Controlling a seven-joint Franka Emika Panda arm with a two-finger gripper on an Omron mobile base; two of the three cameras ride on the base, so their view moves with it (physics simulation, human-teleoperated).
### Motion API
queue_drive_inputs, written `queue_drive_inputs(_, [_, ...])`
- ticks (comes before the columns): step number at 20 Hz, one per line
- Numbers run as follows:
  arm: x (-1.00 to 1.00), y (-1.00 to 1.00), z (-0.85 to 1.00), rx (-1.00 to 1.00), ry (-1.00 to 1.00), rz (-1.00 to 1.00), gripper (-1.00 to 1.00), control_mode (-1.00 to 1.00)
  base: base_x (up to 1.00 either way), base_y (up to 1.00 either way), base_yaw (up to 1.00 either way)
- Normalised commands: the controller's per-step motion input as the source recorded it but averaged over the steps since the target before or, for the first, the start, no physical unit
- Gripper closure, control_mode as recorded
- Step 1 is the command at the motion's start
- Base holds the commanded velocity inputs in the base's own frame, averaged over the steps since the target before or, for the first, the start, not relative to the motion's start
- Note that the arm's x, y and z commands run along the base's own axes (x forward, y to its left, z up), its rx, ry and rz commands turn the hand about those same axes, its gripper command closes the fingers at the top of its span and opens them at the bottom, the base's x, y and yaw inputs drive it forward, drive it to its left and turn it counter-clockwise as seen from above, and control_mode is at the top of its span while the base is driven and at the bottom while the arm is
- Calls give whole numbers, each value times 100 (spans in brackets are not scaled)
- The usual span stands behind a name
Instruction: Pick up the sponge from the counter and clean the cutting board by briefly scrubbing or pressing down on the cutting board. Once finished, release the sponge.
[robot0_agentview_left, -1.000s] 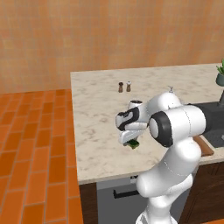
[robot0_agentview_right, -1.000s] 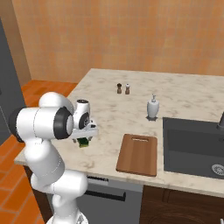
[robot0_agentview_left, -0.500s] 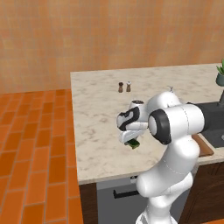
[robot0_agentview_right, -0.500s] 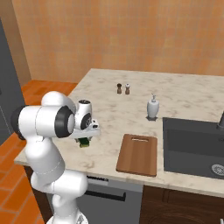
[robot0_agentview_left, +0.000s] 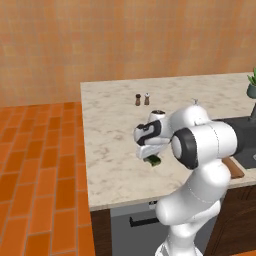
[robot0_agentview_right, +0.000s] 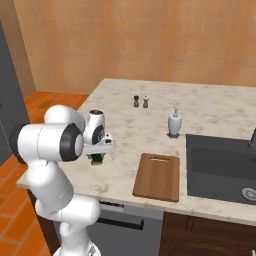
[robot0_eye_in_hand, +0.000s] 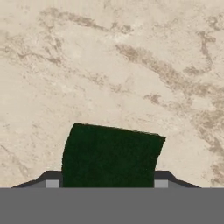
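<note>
While the gripper (robot0_eye_in_hand: 106, 181) clamps the sponge (robot0_eye_in_hand: 109, 156) at the hand view's bottom center — over bare counter (robot0_eye_in_hand: 131, 65) — the board (robot0_agentview_right: 157, 176) lies lower right.

One sponge (robot0_eye_in_hand: 109, 155) — one cutting board (robot0_agentview_right: 157, 176) — two shakers (robot0_agentview_right: 140, 101), one soap dispenser (robot0_agentview_right: 174, 122).

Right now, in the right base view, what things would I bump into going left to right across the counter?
sponge → salt and pepper shakers → cutting board → white soap bottle → dark sink
</note>
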Motion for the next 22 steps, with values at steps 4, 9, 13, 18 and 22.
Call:
queue_drive_inputs(4, [0,-51,12,1,0,-2,100,-100,0,0,0])
queue_drive_inputs(9, [1,-72,15,2,0,0,100,-100,0,0,0])
queue_drive_inputs(13, [0,-61,19,3,0,-3,100,-100,0,0,0])
queue_drive_inputs(18, [5,-73,14,3,1,0,100,-100,0,0,0])
queue_drive_inputs(22, [7,-88,3,1,8,0,100,-100,0,0,0])
